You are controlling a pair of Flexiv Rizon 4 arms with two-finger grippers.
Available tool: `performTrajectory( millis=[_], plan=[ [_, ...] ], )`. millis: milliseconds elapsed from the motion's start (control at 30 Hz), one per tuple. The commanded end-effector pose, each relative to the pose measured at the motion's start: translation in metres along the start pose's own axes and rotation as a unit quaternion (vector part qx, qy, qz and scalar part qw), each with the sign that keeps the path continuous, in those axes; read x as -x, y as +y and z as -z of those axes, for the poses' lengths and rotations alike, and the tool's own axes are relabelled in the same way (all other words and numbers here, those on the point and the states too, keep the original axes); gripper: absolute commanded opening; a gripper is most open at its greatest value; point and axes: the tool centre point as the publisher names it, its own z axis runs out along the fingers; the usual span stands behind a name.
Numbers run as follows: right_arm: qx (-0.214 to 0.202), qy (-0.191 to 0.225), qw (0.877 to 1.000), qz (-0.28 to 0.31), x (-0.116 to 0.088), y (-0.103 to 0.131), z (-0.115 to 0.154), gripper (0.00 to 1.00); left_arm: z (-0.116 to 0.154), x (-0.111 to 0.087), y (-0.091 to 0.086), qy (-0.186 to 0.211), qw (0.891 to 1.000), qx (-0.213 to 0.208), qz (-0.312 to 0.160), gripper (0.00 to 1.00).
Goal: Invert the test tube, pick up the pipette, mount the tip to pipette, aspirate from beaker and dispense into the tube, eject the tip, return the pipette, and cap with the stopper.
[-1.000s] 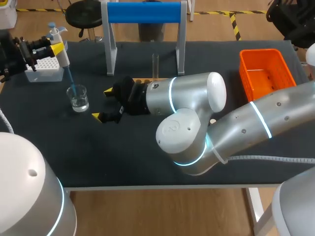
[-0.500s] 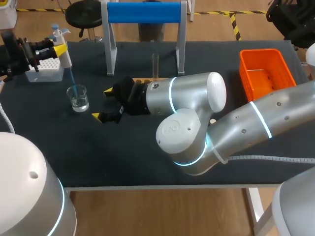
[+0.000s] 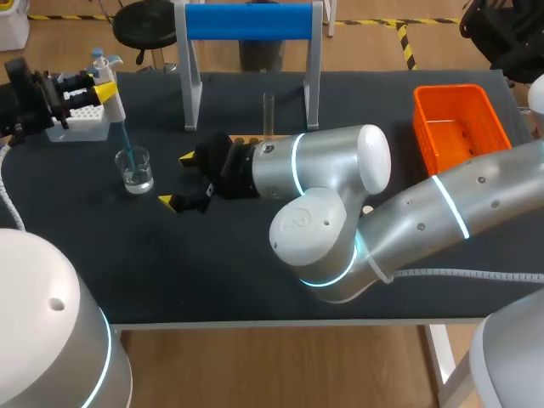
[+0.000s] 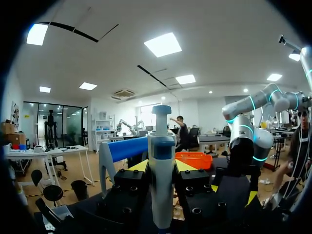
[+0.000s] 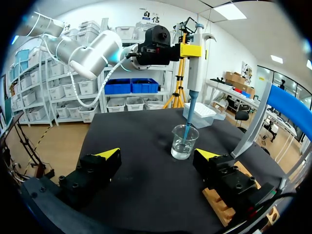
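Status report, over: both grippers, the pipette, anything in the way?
Left gripper shut on pipette. Its tip inside beaker. Right gripper open, empty, facing beaker; nothing else close.

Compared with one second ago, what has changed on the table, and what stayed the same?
The left pincer, shut on the pipette, lowered it a little and nudged it slightly toward the beaker, its tip still inside. Nothing was grasped or released. The open right pincer, test tube, tip box and orange basket stayed put.
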Motion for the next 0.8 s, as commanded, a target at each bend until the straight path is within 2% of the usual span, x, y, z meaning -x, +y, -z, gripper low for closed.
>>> performTrajectory(
  millis=[33, 800],
  plan=[
    [-0.002, 0.001, 1.000, 0.000, 0.0005, 0.0008, 0.0010, 1.00, 0.0013, 0.0023, 0.0032, 0.003, 1.000, -0.004, -0.001, 0.00],
    [-0.002, 0.001, 1.000, 0.000, 0.0005, 0.0008, 0.0010, 1.00, 0.0029, 0.0036, 0.0097, 0.007, 1.000, -0.004, 0.004, 0.00]
  ],
)
